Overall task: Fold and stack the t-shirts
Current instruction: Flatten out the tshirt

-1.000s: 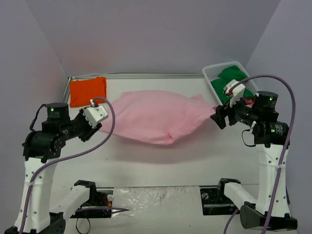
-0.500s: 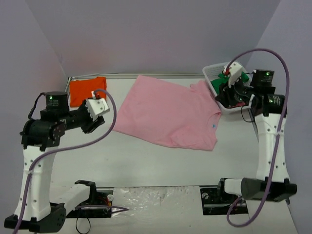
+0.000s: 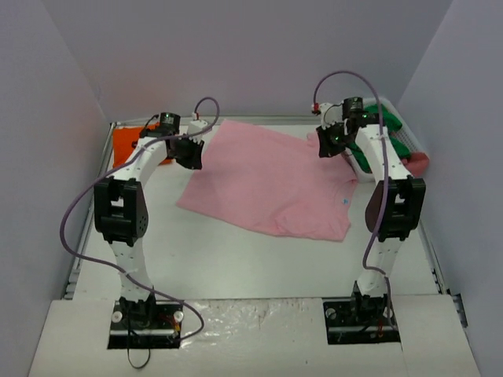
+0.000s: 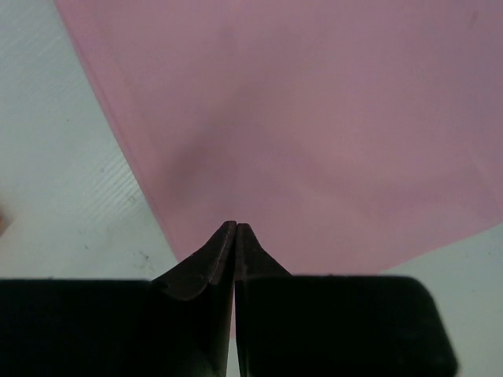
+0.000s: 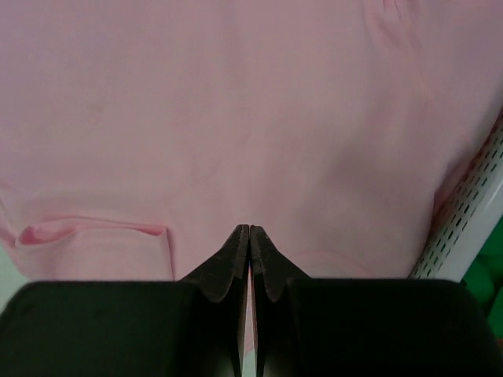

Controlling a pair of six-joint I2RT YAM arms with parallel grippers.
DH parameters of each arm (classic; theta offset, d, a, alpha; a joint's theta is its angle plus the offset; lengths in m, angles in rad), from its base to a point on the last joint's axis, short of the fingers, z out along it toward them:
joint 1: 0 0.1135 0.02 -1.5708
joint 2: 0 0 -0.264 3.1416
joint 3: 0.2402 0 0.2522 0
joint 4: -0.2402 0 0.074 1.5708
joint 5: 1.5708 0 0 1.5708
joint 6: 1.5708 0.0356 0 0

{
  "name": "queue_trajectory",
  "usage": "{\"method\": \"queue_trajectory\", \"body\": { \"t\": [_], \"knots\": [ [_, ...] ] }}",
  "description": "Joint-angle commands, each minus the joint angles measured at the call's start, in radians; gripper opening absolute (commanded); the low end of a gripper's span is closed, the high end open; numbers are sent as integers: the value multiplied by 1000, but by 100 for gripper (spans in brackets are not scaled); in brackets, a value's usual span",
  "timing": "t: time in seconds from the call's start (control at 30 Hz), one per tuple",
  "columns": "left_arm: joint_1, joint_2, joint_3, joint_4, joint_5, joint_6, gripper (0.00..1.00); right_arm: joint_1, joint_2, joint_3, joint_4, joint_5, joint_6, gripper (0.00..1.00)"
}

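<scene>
- The pink t-shirt [image 3: 271, 184] is lying spread flat on the table [image 3: 236, 263], its far right edge just beside the white basket [image 5: 464, 228].
- The orange t-shirt [image 3: 123, 147] is lying at the far left corner, partly hidden behind the left arm.
- The left gripper [image 3: 191, 154] is sitting over the pink shirt's far left edge, fingertips pressing together.
- The right gripper [image 3: 325, 144] is sitting over its far right edge, likewise closed.
- For both, no cloth is being pinched.
</scene>
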Motion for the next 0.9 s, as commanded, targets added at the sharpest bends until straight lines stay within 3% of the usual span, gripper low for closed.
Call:
{"method": "queue_trajectory", "body": {
  "t": [0.0,0.2,0.5,0.87],
  "knots": [
    [-26,39,128,74,-22,-84,2,71,73,136,8,141,55,0],
    [-57,164,305,28,-51,-112,2,100,288,348,6,272,152,0],
    [-57,76,150,175,-63,-119,2,173,550,555,6,430,212,0],
    [-57,41,90,206,-68,-145,2,286,625,527,3,430,201,0]
  ]
}}
